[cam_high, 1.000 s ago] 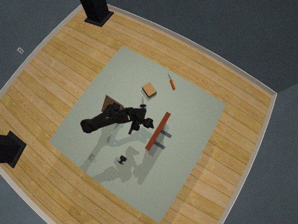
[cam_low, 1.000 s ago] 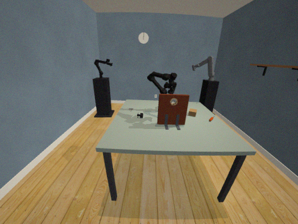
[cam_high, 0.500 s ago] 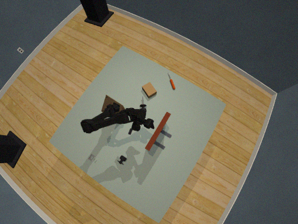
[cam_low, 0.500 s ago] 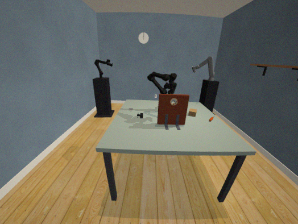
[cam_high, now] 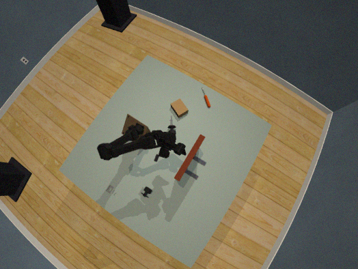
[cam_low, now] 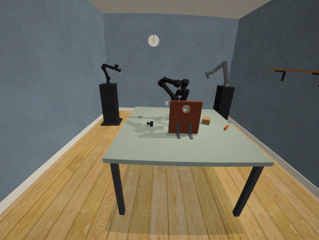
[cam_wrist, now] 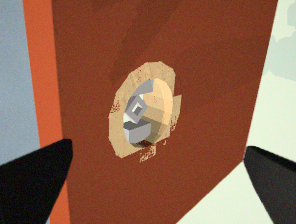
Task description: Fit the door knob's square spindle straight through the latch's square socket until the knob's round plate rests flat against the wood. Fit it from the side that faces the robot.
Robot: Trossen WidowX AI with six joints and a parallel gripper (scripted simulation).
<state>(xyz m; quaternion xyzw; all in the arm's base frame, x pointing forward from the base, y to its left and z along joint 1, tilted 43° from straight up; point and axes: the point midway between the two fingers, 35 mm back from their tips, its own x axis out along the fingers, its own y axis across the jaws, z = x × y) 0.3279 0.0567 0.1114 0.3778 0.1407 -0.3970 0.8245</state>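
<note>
Your gripper stands fully open with nothing between its fingers; in the wrist view the two dark fingertips sit at the lower corners, wide apart, with the red-brown wooden panel filling the space ahead of them. The panel stands upright on the pale green table, held by two dark feet, and the gripper points at its robot-facing side from close by, not touching. Centred between the jaws and a little above their tips you see the round cut-out in the wood, with the grey latch inside it; its small square socket shows as a light diamond, tilted on the wrist picture. The door knob is not at the jaws at all: it lies on the table close beside the gripper, on the arm's side of the panel, towards the wooden block. In the exterior view the same knob is hidden behind the panel; the small dark shape left of the panel is another piece. From the top, the arm reaches across from its base toward the panel's edge. A small wooden block and an orange-handled screwdriver lie beyond, away from the gripper. Whether the knob's spindle points up or sideways is too small to tell.
</note>
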